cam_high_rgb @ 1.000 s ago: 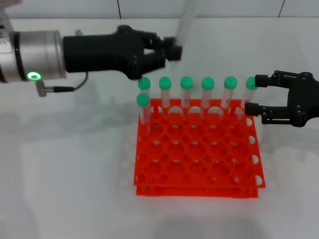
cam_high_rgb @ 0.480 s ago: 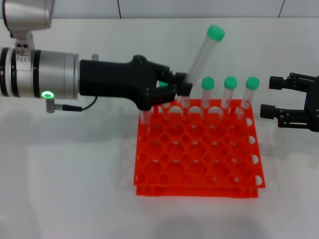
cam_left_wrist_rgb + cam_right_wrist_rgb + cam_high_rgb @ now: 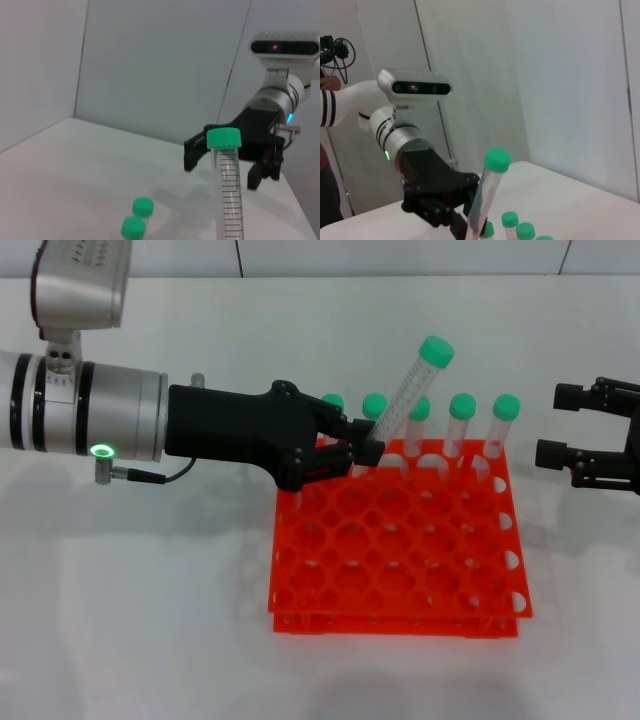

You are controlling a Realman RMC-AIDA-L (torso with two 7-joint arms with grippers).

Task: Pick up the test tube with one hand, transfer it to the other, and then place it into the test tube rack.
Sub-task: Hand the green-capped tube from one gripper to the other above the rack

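My left gripper, on the silver arm with the green ring, is shut on the lower part of the test tube. The tube leans up and to the right, its green cap well above the other caps. Its lower end sits over the back rows of the orange test tube rack, hidden by the fingers. My right gripper hangs open and empty to the right of the rack. The left wrist view shows the test tube close up with the right gripper behind it. In the right wrist view, the left gripper holds the test tube.
Several capped tubes stand upright in the rack's back row, close beside the held tube. The rack's front rows hold nothing. White tabletop surrounds the rack, with a white wall behind.
The left gripper has come down and slightly right with the tube, bringing its lower end to the rack's back rows. The right gripper has drawn back to the right.
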